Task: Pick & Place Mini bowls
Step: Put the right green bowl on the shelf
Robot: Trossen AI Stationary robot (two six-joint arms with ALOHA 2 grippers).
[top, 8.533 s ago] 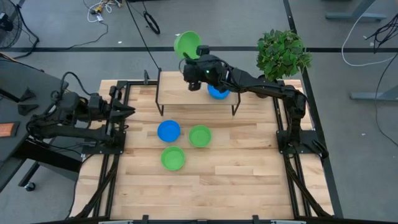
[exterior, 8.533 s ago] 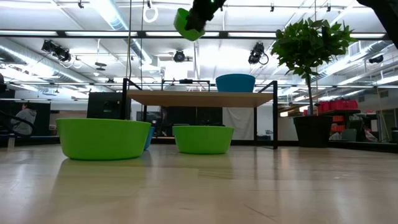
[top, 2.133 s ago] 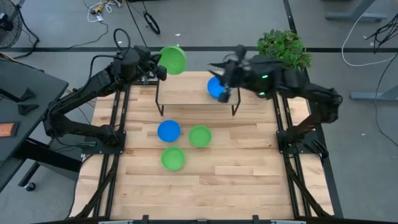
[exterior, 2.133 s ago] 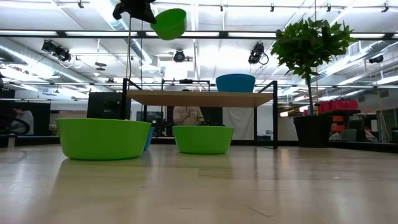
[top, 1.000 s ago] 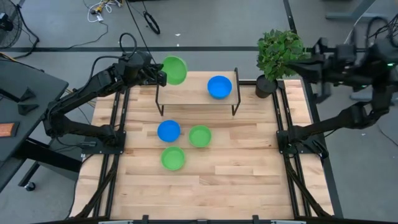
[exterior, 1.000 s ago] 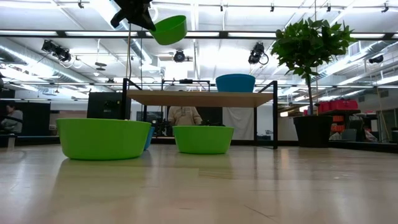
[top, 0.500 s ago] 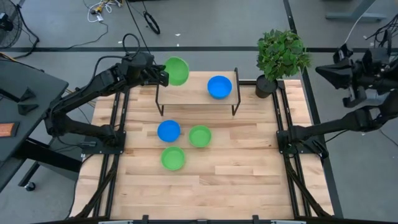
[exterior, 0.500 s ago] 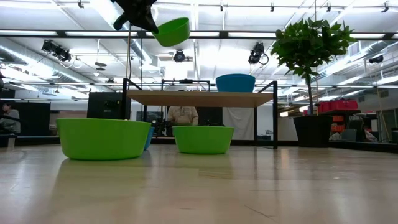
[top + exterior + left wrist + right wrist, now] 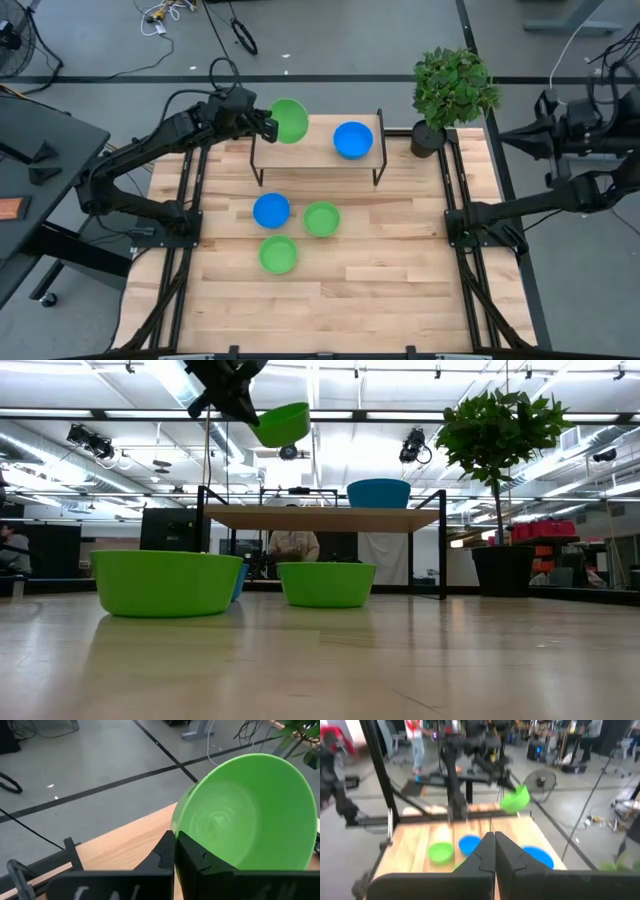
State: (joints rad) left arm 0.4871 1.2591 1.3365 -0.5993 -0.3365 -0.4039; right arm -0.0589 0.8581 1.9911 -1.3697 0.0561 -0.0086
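Left hand (image 9: 268,124) raised high, fingers clamped; right hand (image 9: 494,842) closed, arm swung off to side.

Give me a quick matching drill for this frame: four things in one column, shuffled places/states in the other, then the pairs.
Things:
1. held green bowl
2. blue bowl on the shelf
3. right gripper
4. potted plant

Places/states:
A. pulled back off the table's right side, shut and empty
B. at the table's far right corner
C. pinched at the rim by the left gripper above the shelf's left end
D. resting on the right half of the raised shelf

Pairs: 1-C, 2-D, 3-A, 4-B
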